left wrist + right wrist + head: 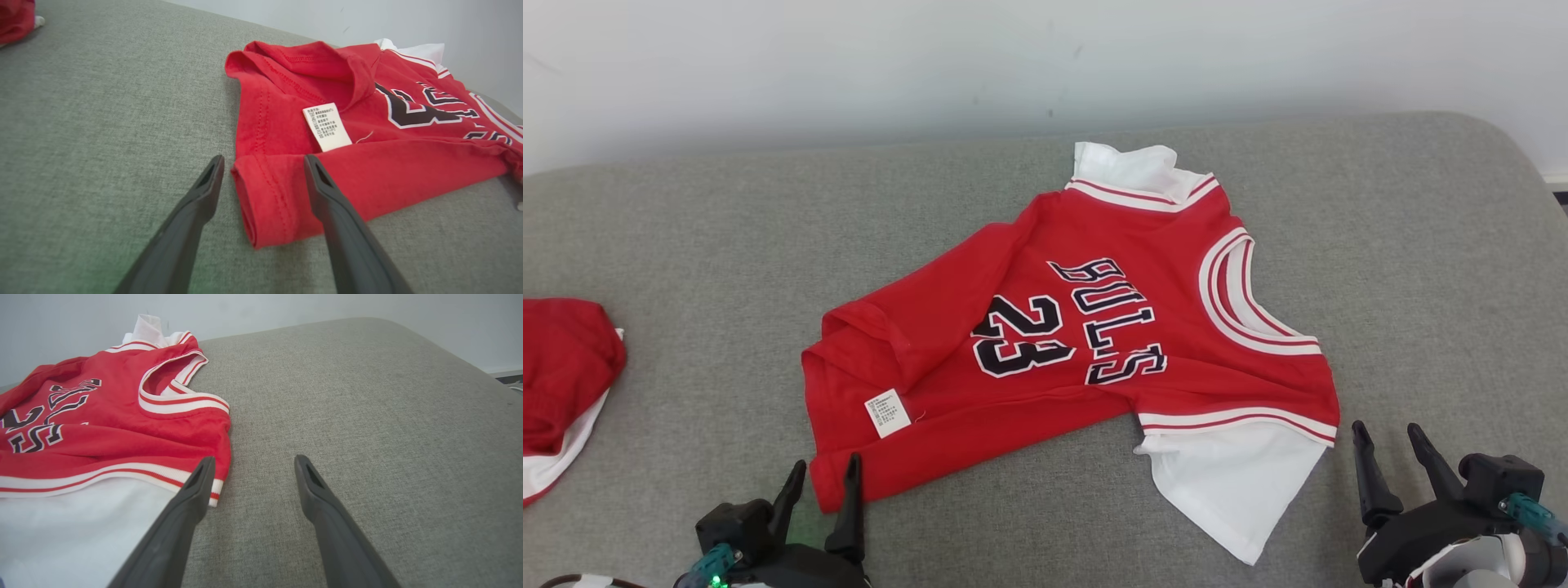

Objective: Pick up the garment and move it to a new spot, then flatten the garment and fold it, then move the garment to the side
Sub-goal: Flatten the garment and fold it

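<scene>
The garment [1086,343] is a red jersey with white sleeves and dark "BULLS 23" lettering, lying spread but wrinkled on the grey cushion. Its hem end, with a white care label [327,126], is folded over at the lower left. My left gripper [821,472] stands open at that hem corner; in the left wrist view the red hem [261,196] lies between the two fingers of the left gripper [263,167]. My right gripper [1388,437] is open just right of the white near sleeve [1233,490]. In the right wrist view the right gripper [251,463] holds nothing, the jersey [102,428] beside its left finger.
A second red and white cloth [560,384] lies at the left edge of the grey cushion [1421,269]. A pale wall [1013,57] rises behind. The cushion's rounded far right corner falls away near a dark floor strip [1558,196].
</scene>
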Motion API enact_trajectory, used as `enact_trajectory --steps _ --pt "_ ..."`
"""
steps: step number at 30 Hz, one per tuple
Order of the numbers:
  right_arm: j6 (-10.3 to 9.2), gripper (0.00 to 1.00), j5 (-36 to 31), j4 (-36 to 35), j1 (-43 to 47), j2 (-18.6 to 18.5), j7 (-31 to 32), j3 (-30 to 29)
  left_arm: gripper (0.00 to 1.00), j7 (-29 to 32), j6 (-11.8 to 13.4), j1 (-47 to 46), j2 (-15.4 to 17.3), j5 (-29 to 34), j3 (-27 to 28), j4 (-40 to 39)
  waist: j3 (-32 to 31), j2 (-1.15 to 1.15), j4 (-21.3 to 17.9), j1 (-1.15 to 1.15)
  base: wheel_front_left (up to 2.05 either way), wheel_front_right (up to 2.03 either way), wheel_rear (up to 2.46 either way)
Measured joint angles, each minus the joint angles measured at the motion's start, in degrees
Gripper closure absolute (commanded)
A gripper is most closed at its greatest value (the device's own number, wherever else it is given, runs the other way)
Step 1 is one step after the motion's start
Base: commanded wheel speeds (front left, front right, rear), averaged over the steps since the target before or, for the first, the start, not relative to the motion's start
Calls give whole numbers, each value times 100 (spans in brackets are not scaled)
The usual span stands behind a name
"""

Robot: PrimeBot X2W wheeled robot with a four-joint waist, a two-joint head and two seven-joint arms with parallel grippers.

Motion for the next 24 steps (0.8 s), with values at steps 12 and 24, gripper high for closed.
enact_trajectory --steps 12,24 --pt "0 0 58 -118 -2 24 0 -38 100 0 -94 -5 -1 -98 -11 -268 122 0 4 0 0 0 0" --pt "0 0 110 -45 182 109 0 -166 76 0 -361 817 2 723 -265 -1851 -48 0 282 0 0 0 0"
